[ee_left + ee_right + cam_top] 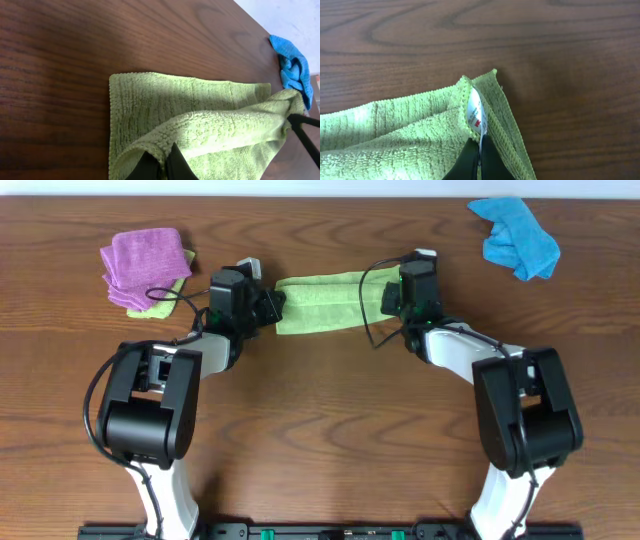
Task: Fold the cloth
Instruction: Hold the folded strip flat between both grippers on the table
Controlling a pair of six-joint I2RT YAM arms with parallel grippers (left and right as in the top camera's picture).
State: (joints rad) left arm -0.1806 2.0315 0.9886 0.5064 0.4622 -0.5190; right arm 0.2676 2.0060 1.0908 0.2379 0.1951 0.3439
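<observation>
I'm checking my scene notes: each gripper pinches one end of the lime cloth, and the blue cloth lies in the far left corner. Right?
Not quite. The blue cloth lies in the far right corner, as the overhead view shows; a purple cloth is on the left. The left gripper and right gripper do each pinch an end of the lime cloth.

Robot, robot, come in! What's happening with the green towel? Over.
Left gripper shut on the cloth. Right gripper shut on its other end. Blue cloth, purple cloth well clear.

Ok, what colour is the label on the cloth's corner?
White with small red print; the label shows best in the right wrist view.
</observation>
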